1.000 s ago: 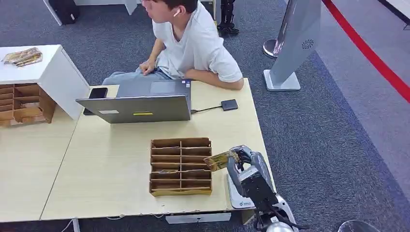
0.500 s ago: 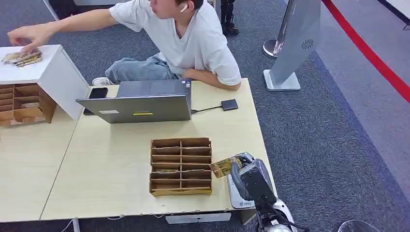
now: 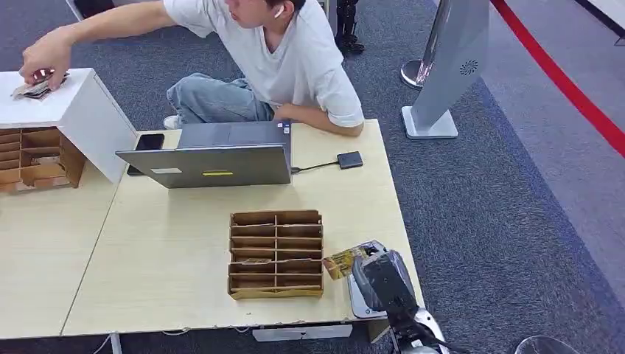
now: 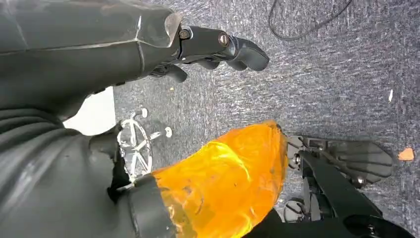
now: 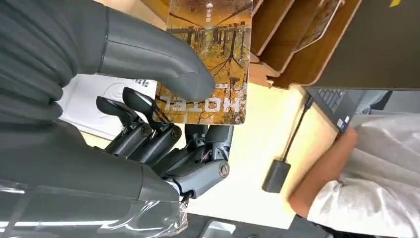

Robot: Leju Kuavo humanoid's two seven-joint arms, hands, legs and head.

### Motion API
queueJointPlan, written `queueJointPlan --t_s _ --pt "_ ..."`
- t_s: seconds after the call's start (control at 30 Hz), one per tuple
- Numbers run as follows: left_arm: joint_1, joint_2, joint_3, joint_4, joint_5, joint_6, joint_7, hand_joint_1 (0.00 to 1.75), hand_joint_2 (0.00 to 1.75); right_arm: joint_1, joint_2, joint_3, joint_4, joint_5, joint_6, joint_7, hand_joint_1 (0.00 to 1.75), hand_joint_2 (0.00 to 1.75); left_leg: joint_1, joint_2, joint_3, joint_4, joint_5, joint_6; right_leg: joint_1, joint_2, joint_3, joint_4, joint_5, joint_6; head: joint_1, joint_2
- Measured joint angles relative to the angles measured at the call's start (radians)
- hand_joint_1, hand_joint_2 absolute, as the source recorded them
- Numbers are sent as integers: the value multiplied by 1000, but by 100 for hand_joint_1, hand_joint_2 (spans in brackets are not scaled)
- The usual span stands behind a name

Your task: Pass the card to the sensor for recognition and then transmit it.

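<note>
Beside the brown wooden slotted card rack (image 3: 276, 254), the right hand (image 3: 377, 270) pinches the amber printed hotel card (image 3: 340, 263) over the white flat sensor pad (image 3: 357, 296); best lowered flat, centred; the left hand (image 4: 218, 47) hangs empty, fingers loosely curled

Right robot hand (image 3: 374, 267) holds card (image 3: 340, 262) beside organizer (image 3: 276, 254).

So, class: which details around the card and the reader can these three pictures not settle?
- Sensor pad, head view: mostly hidden under the right hand; contact with the card unclear.
- Card's small print, right wrist view: too small, cut off by the edge.
- Left hand, left wrist view: partly hidden behind its cover.
</note>
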Motion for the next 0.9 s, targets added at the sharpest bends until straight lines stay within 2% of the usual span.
queueJointPlan --t_s 0.9 --pt "-4 0 10 0 -21 14 -1 0 0 1 0 2 71 -10 -18 45 175 175 0 0 0 0 0 0 0 0 0 0 0 0 0 0"
